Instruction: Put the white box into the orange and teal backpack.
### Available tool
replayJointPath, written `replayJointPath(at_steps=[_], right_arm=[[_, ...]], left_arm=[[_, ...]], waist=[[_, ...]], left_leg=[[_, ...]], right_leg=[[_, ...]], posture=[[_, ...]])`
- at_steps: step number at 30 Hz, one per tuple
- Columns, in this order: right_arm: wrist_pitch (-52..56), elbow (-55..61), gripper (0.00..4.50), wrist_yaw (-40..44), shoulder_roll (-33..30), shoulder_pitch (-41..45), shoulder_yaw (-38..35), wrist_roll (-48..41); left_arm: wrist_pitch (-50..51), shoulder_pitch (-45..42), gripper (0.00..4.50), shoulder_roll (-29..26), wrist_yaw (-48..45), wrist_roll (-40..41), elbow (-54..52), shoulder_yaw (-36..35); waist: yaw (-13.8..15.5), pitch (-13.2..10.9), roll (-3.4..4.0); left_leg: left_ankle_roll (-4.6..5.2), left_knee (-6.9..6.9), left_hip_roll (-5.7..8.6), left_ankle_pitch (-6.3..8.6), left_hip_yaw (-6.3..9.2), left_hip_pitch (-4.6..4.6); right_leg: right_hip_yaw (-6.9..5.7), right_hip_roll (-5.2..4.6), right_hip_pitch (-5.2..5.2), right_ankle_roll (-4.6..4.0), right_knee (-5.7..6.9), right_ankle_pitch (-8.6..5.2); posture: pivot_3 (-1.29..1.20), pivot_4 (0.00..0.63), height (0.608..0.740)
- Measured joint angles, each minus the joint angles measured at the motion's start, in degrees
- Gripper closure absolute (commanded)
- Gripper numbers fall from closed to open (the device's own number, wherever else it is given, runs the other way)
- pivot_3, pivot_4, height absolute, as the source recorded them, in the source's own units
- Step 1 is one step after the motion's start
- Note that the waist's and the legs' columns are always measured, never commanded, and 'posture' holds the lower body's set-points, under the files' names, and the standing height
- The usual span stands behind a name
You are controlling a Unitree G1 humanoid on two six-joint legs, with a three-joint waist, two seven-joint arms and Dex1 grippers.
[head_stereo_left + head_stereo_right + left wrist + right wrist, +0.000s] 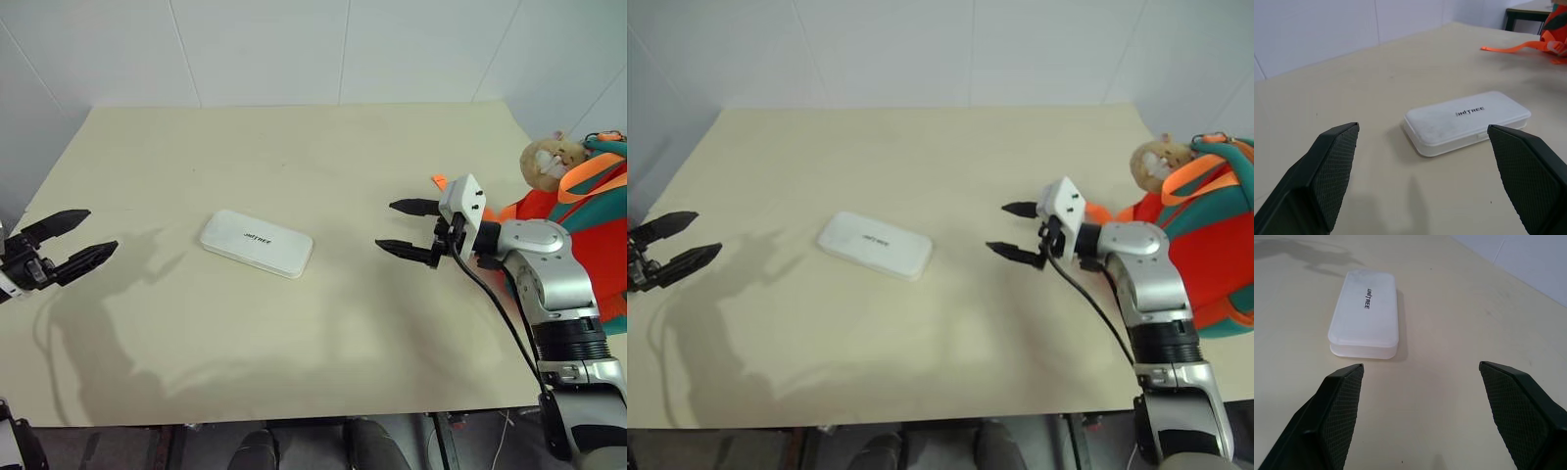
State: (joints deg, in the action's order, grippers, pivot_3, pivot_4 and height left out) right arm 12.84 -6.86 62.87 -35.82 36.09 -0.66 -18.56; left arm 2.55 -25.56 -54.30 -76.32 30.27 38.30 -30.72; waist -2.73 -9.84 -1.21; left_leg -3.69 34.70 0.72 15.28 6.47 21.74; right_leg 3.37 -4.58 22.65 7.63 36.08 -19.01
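In the middle of the table [294, 372], the white box [257, 243] is seen lying flat, with small dark letters on its top. Nothing is touching it. At the right edge of the table, the orange and teal backpack [588, 220] is found, with a tan plush hamster [551, 159] fixed near its top and an orange strap [1518, 47] spread out on the table beside it. The left gripper [73, 240] is held off to the left of the box, well apart from it, and its fingers are spread wide with nothing between them. The right gripper [407, 228] is held between the box and the backpack, pointed at the box, fingers also spread wide and empty.
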Motion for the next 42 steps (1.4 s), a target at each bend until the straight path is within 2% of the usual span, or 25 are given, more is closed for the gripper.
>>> replayJointPath(at_steps=[14, 21, 26, 31, 35, 38, 42], right_arm=[[2.5, 2.7, 0.0, -3.7, 3.8, -0.4, 1.1, -1.1], [7.7, 5.7, 0.0, -10.3, 5.5, 1.3, 3.2, 0.9], [15.4, 9.1, 0.0, -19.0, 10.0, 1.5, 7.5, 5.2], [17.8, 11.4, 0.0, -22.9, 12.7, 1.6, 8.9, 6.7], [20.0, 13.4, 0.0, -23.6, 14.0, 1.3, 11.2, 6.9], [21.0, 13.6, 0.0, -23.8, 14.2, 1.3, 13.0, 7.8], [21.5, 13.6, 0.0, -24.7, 14.3, 1.3, 13.9, 8.8]], left_arm=[[1.2, -0.1, 0.0, 0.0, 0.7, 0.1, -1.8, 0.0], [-0.7, -1.0, 0.0, 0.0, 5.6, -1.1, -0.6, -0.1], [-3.6, -9.7, 0.0, 0.0, 15.4, -7.4, 8.3, 4.1], [-5.7, -15.0, 0.0, 0.7, 18.1, -11.3, 15.0, 8.0], [-5.7, -18.5, 0.0, 3.5, 17.9, -13.8, 18.8, 11.7], [-5.1, -21.4, 0.61, 5.5, 16.8, -15.2, 20.1, 14.3], [-5.0, -25.2, 1.79, 7.0, 17.0, -16.1, 22.3, 15.8]], waist=[[0.2, 0.0, -0.04], [0.3, 0.0, -0.06], [1.0, 0.1, -0.12], [1.1, 0.1, -0.17], [1.0, 0.1, -0.2], [1.0, 0.1, -0.26], [0.9, 0.1, -0.27]], left_leg=[[0.01, 0.09, 0.0, 0.01, 0.01, 0.0], [0.0, 0.11, -0.01, 0.02, 0.04, 0.0], [0.0, 0.31, 0.04, 0.02, 0.05, 0.0], [0.02, 0.34, 0.09, 0.03, 0.05, 0.01], [0.02, 0.35, 0.09, 0.03, 0.05, 0.02], [0.03, 0.37, 0.1, 0.03, 0.05, 0.03], [0.03, 0.38, 0.1, 0.03, 0.05, 0.03]], right_leg=[[0.01, 0.0, -0.01, -0.01, 0.03, 0.0], [-0.01, 0.01, 0.01, -0.01, 0.04, 0.0], [-0.01, 0.02, 0.02, -0.01, 0.33, 0.01], [-0.02, -0.02, 0.0, 0.02, 0.46, 0.02], [-0.06, -0.01, 0.0, 0.02, 0.5, 0.02], [-0.08, -0.01, 0.0, 0.02, 0.52, 0.02], [-0.08, 0.0, 0.01, 0.03, 0.53, 0.02]], posture=[[0.0, 0.15, 0.74], [0.0, 0.15, 0.74], [0.0, 0.15, 0.74], [0.0, 0.15, 0.74], [0.0, 0.15, 0.74], [0.0, 0.15, 0.74], [0.0, 0.15, 0.74]])
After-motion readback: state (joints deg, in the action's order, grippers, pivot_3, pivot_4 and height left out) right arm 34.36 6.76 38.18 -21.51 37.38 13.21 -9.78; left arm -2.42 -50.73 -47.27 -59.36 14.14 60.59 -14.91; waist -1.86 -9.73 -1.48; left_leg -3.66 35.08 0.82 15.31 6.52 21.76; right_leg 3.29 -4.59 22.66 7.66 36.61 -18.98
